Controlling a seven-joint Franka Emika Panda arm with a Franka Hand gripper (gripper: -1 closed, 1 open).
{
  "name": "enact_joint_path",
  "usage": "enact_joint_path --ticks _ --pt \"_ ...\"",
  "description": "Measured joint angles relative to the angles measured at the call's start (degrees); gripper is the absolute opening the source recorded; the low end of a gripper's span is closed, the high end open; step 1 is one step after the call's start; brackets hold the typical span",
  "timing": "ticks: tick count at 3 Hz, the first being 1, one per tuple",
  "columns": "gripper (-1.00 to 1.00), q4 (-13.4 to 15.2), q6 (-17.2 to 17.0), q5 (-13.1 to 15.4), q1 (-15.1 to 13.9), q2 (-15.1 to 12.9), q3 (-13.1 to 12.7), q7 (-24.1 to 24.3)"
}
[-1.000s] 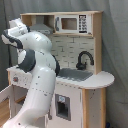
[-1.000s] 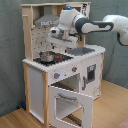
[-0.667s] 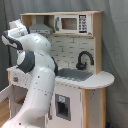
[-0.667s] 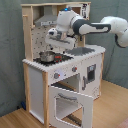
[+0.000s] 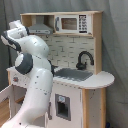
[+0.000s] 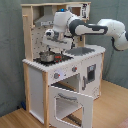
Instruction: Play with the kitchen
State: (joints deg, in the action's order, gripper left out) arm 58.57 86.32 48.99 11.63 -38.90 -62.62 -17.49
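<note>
The kitchen (image 6: 62,65) is standing on the wooden floor (image 6: 112,107) against a grey curtain (image 5: 114,55), filling the middle of both exterior views. In the second exterior view the arm (image 6: 95,29) is reaching in from the second exterior view's right, under the hood (image 5: 40,30), so that the tool (image 6: 51,44) is hanging just over a small metal pot (image 6: 47,57) sitting on the stove (image 6: 54,60). That placing suggests the pot is what it is working on. Whether the tool is wide, narrow or gripping anything, I cannot tell; it may be touching the pot's rim, but that is not clear.

The oven door (image 6: 70,102) is swung open sideways, leaving the cavity free. In the first exterior view the arm's bulk is hiding the stove side; the sink (image 5: 75,75) and black faucet (image 5: 84,59) are showing beside it, untouched.
</note>
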Motion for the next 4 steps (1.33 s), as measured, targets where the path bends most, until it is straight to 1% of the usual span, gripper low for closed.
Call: enact_joint_path --ticks 2,3,4 --pt "1.00 -9.2 -5.8 2.4 5.8 -2.7 1.8 -2.2" --pt "1.00 -14.7 -10.3 4.1 8.7 -3.7 2.1 -3.8" --pt "1.00 -18.4 -14.1 5.3 10.5 -3.8 2.1 -5.0"
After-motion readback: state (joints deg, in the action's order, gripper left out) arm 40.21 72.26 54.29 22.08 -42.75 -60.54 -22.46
